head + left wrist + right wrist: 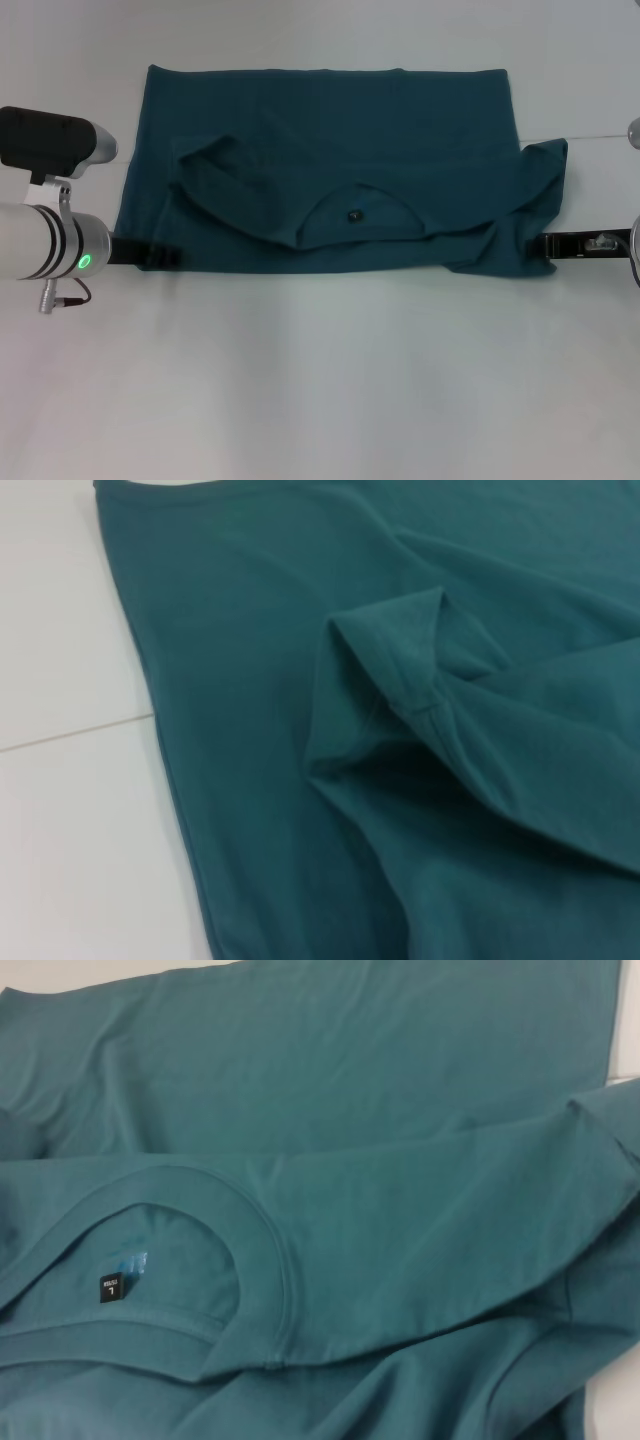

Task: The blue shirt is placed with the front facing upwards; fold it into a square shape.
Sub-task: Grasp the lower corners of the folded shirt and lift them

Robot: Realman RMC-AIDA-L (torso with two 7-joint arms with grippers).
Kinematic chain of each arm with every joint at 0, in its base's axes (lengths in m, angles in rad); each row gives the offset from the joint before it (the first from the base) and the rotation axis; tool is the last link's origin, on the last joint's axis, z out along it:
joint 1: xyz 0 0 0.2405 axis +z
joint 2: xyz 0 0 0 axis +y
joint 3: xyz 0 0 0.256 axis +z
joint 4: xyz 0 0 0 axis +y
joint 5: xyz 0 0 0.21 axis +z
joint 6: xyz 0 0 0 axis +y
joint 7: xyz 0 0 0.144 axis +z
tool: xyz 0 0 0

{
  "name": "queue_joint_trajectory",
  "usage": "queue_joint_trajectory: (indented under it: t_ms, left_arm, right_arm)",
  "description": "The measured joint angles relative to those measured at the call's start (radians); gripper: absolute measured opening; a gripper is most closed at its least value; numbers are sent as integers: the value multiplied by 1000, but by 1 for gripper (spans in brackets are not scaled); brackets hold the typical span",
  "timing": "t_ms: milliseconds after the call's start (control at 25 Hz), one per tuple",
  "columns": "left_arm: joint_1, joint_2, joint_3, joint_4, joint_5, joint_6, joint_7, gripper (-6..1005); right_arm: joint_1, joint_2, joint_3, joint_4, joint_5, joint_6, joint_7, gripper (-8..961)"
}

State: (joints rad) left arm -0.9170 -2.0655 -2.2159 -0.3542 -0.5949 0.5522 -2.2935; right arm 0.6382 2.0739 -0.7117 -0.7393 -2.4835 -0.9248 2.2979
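The blue shirt (330, 130) lies flat on the white table (320, 380), already folded once across, so its long axis runs left to right. Its nearest edge is the fold line, and both arms reach in low at that edge. The left gripper (150, 257) sits at the fold's left end and the right gripper (545, 245) at the right end, likely placed to pin or lift the two corners together. Whether either gripper's fingers are closed on cloth I cannot tell. Just beyond the fold lies the neckline (362, 212) with its small dark tag (111, 1288). The straight hem forms the far edge.
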Motion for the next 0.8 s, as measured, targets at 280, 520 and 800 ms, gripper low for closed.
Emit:
queue_joint_trajectory:
  t_ms: [280,520,800]
  left_arm:
    - [6,2,-4,0,-2,-2,1,316]
    - [9,2,-4,0,-4,-10,2,213]
    - [9,-4,1,-6,1,-14,2,73]
  right_arm:
    - [-3,1,0,0,0,1,0,41]
    - [-5,2,0,0,0,2,0,41]
    - [-4,3,0,0,0,2,0,41]
